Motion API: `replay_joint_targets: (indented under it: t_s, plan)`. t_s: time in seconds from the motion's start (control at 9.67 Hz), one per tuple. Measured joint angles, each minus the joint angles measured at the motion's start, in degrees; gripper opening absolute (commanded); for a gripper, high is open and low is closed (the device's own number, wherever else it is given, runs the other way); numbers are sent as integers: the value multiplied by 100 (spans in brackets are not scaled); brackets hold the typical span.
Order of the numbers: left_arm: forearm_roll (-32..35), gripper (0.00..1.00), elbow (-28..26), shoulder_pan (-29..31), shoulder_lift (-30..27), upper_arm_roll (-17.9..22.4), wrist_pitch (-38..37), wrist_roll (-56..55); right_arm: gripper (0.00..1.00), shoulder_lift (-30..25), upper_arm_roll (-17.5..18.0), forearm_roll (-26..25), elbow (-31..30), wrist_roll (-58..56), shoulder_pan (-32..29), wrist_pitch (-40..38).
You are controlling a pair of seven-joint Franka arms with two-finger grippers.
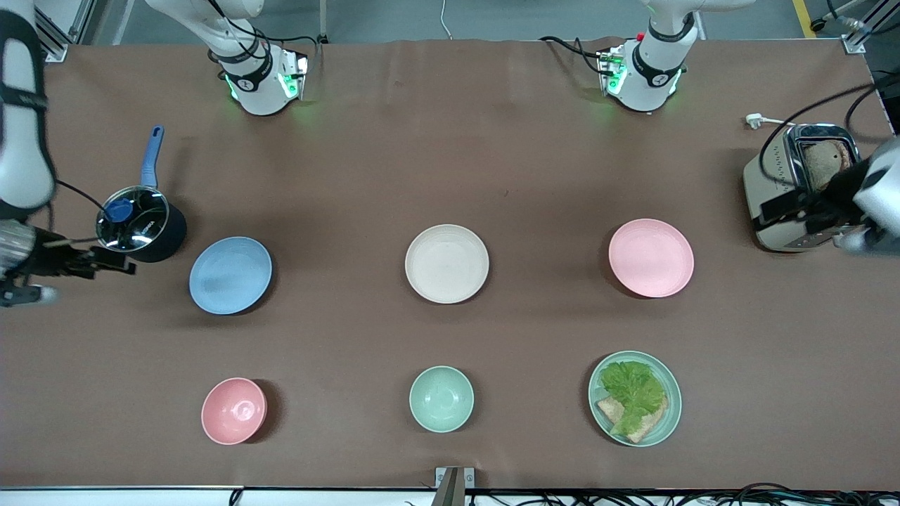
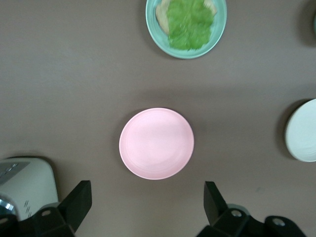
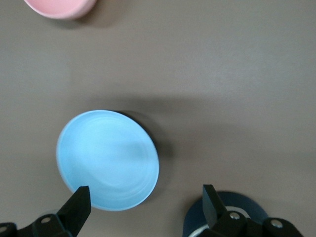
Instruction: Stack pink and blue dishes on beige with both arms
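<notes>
So nothing's stacked yet; both arms are hanging high at the two ends of the table, so I'd call this the approach to the first pick.

At the right arm's end, the right gripper (image 3: 143,207) is hanging up in the air with its jaws spread wide and holding nothing. The blue plate (image 1: 230,275) is sitting flat on the table next to a dark saucepan (image 1: 140,225). In the right wrist view the plate is lying mostly ahead of the jaws, with its rim reaching in next to one finger, not lined up between them.

The beige plate (image 1: 446,263) is sitting mid-table, bare.

Toward the left arm's end, the pink plate (image 1: 651,257) is lying flat near the toaster (image 1: 798,188). The left gripper (image 2: 148,207) is hanging open and empty too, with the plate ahead of the gap.

Next I'd guess each arm needs to drop down and catch a rim, which looks fiddly with plates this shallow.
</notes>
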Motion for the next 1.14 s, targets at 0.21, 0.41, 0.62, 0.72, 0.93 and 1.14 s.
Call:
replay_joint_targets:
  t_s: [0.21, 0.41, 0.62, 0.72, 0.93, 1.14]
  plan:
    - [-2, 100, -699, 10, 357, 52, 987, 688, 95, 282, 19, 460, -665, -741, 11, 864]
    - [-30, 100, -1358, 27, 734, 67, 1869, 1195, 85, 576, 17, 1196, -1034, -1589, 12, 1362]
    - [-43, 91, -1533, 28, 1257, 70, 2312, 1310, 75, 792, 12, 1752, -1131, -2080, 11, 1414]
    - [-46, 81, -1564, 29, 1540, 69, 2421, 1344, 71, 875, 10, 1864, -1136, -2190, 10, 1424]
    - [-49, 61, -1576, 35, 1989, 72, 2487, 1436, 50, 959, 9, 1924, -1143, -2227, 10, 1429]
    - [-61, 25, -1605, 74, 2164, 73, 2517, 1578, 12, 1020, 9, 1930, -1145, -2231, 10, 1429]
